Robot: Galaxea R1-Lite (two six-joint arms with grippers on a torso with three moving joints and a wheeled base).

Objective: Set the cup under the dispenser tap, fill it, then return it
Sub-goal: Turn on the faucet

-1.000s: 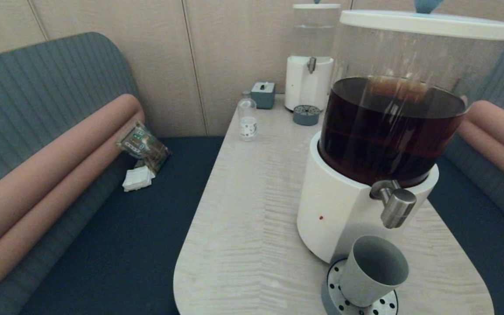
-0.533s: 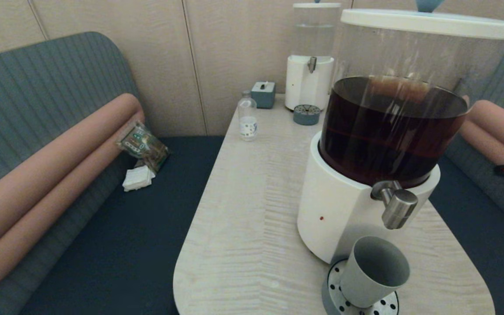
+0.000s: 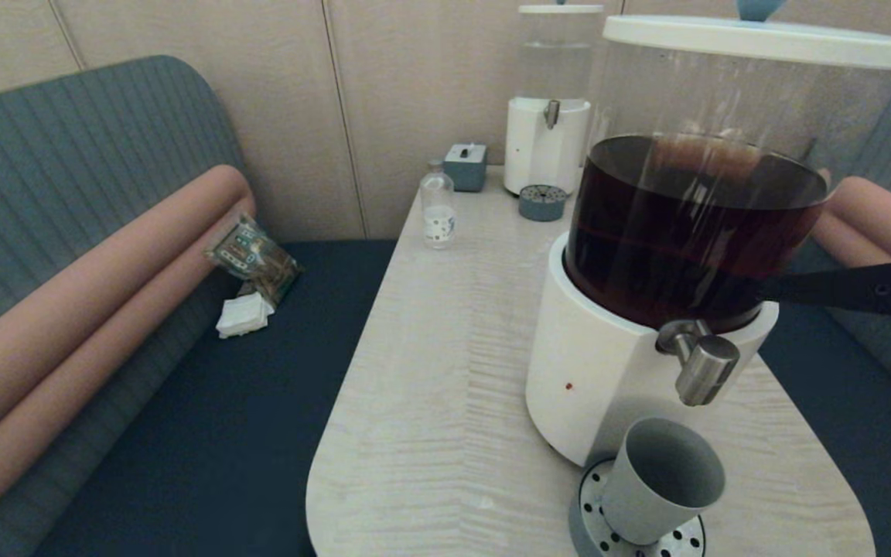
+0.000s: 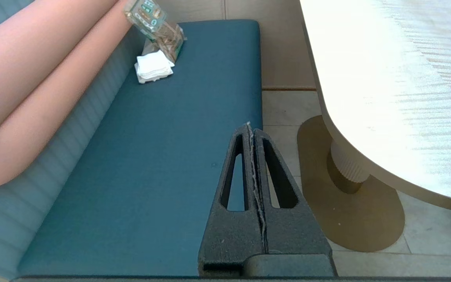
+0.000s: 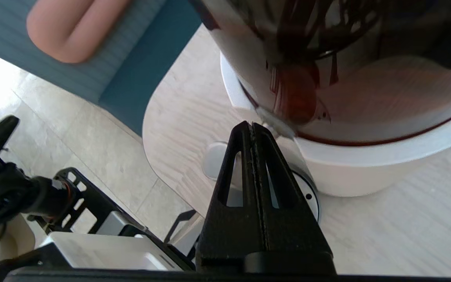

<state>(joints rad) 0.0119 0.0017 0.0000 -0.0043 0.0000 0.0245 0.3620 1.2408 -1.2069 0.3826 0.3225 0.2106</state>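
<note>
Right wrist view had the right gripper (image 5: 253, 127) with jaws pressed together, holding nothing, tips aimed at the join between the dark tank and white base of the big dispenser (image 5: 366, 156). Head view showed that gripper (image 3: 770, 288) reaching in from 3 o'clock, close beside the tank; half a second earlier only its tip showed at the frame edge, a second earlier it was absent. So the right arm had just started its approach, probably heading for the dispenser tap (image 3: 704, 367). Cup (image 3: 662, 480) stood on the perforated drip tray (image 3: 592, 526), at roughly 6 o'clock below the tap, looked empty, unmoved across frames. Placement looked done, filling not yet. Left gripper (image 4: 251, 129) hung parked over the bench seat (image 4: 151, 156), jaws together, empty.
</note>
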